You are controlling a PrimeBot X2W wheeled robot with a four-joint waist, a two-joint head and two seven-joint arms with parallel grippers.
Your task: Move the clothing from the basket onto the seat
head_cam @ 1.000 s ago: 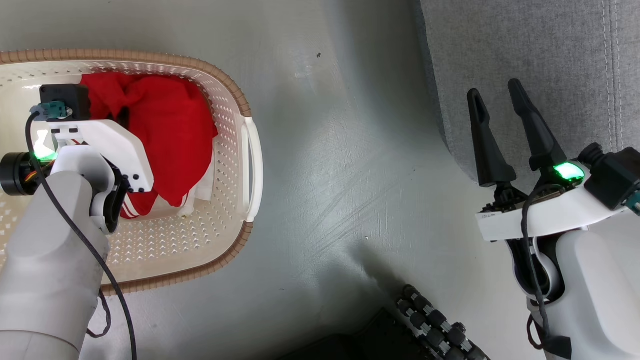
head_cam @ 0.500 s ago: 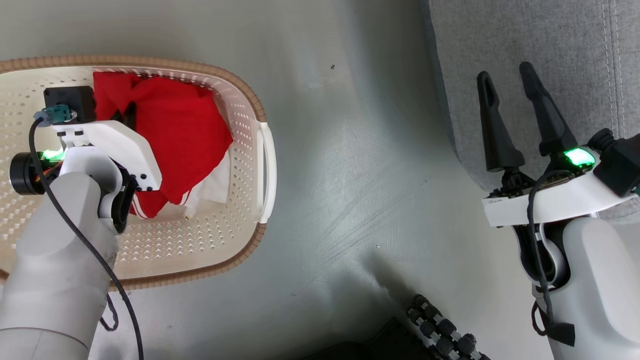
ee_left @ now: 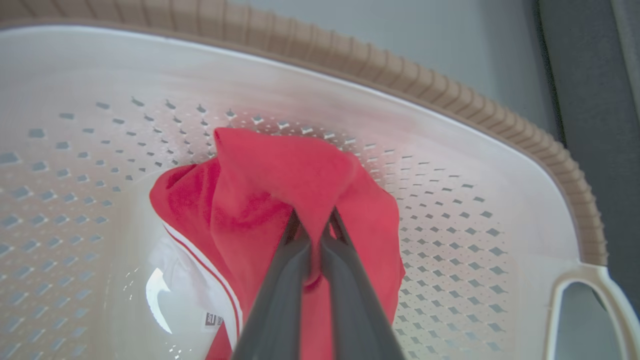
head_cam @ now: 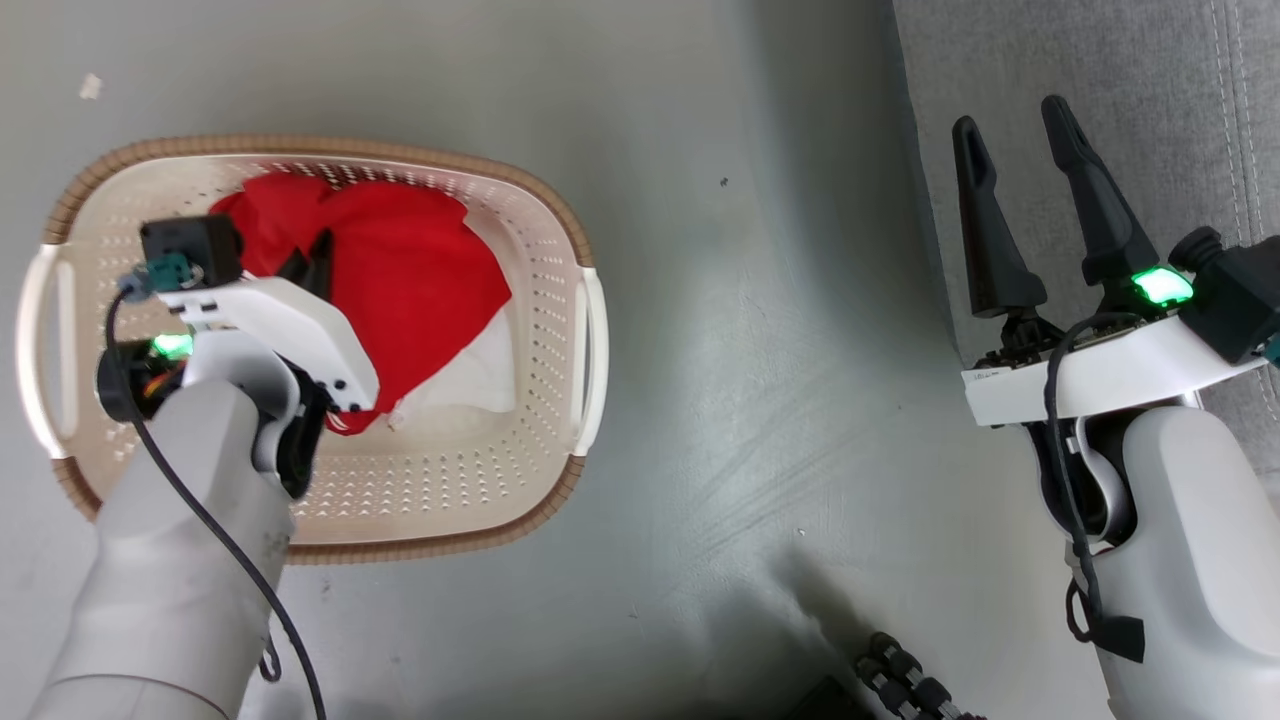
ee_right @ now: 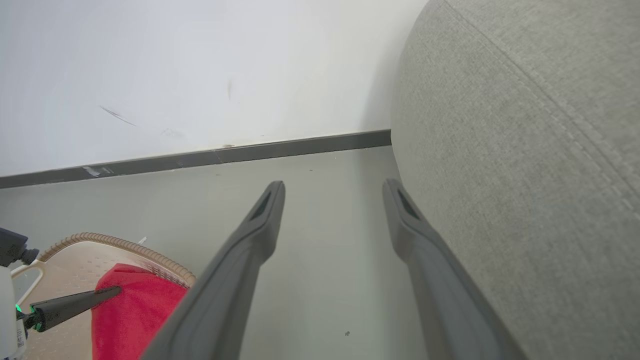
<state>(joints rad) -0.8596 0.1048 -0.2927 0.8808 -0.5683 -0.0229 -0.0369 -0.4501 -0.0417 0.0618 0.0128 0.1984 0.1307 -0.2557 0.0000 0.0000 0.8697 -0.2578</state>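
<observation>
My left gripper (head_cam: 312, 252) is down inside the basket (head_cam: 560, 210), and its two fingers (ee_left: 280, 280) are pressed together on a fold of the clothing (ee_left: 280, 170). The red cloth is pinched between the tips and bulges out past them. My right gripper (head_cam: 1010, 118) hangs over the floor (head_cam: 750, 350) at the seat's edge, with its two fingers (ee_right: 250, 240) spread wide and nothing between them.

There is one basket, standing on the floor well apart from the one grey seat (head_cam: 1100, 60). It has two white handles (head_cam: 592, 350), one at each short end.

The clothing is a single red heap lying against the basket's far wall, toward the end nearer the seat. White cloth (head_cam: 470, 380) pokes out from under its near side, and the left wrist view shows thin white stripes and a small label there. I cannot tell whether the heap is one garment or several.

In the right wrist view my open fingers frame bare floor, with the seat (ee_right: 525, 175) curving up just beside the right one. At that view's lower left are the basket's rim (ee_right: 130, 245), the red cloth (ee_right: 135, 305) and one dark finger of my left gripper (ee_right: 75, 302).
</observation>
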